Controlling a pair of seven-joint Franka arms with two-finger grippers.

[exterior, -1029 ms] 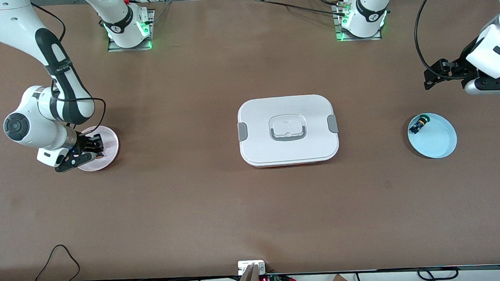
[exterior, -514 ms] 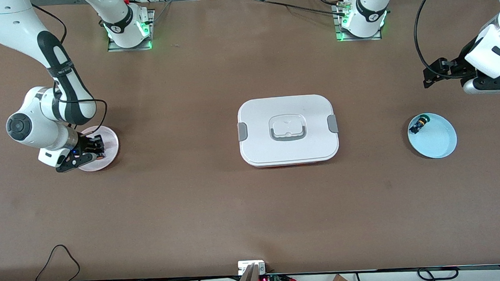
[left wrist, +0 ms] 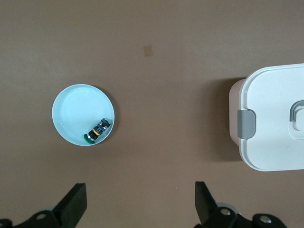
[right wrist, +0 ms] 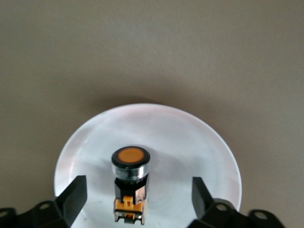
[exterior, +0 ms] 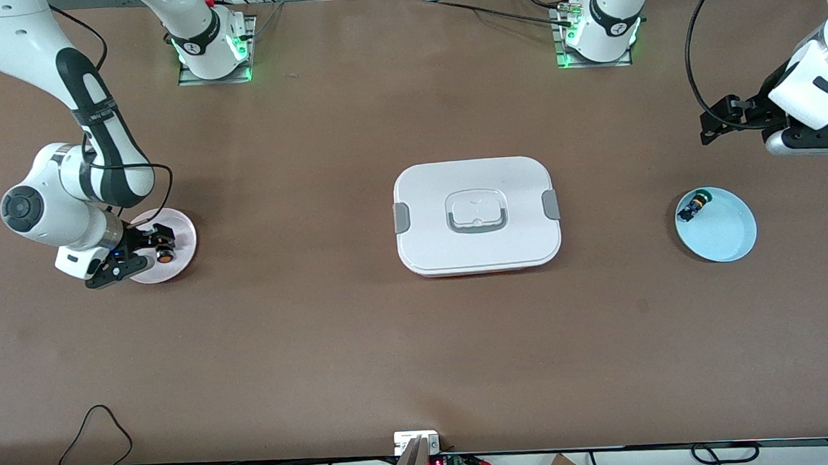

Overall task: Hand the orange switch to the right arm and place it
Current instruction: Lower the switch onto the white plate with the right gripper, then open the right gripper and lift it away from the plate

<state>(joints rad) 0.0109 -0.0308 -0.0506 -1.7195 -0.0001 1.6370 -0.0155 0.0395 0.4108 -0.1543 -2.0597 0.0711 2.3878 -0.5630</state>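
The orange switch (exterior: 164,256) lies on a pink plate (exterior: 180,232) at the right arm's end of the table. The right wrist view shows its round orange cap and black body (right wrist: 130,183) on the plate (right wrist: 190,142). My right gripper (exterior: 147,249) is open just over the plate. Its fingers stand on either side of the switch without touching it (right wrist: 137,197). My left gripper (exterior: 711,128) is open and empty, up over bare table at the left arm's end, and waits there (left wrist: 140,202).
A pale blue plate (exterior: 727,235) holds a small green-capped switch (exterior: 693,207) at the left arm's end, also in the left wrist view (left wrist: 97,131). A white lidded box (exterior: 477,216) with grey clips stands in the middle of the table.
My right gripper has drawn back a little toward the right arm's end of the table. The orange switch now shows uncovered on the pink plate. The left arm has barely moved.
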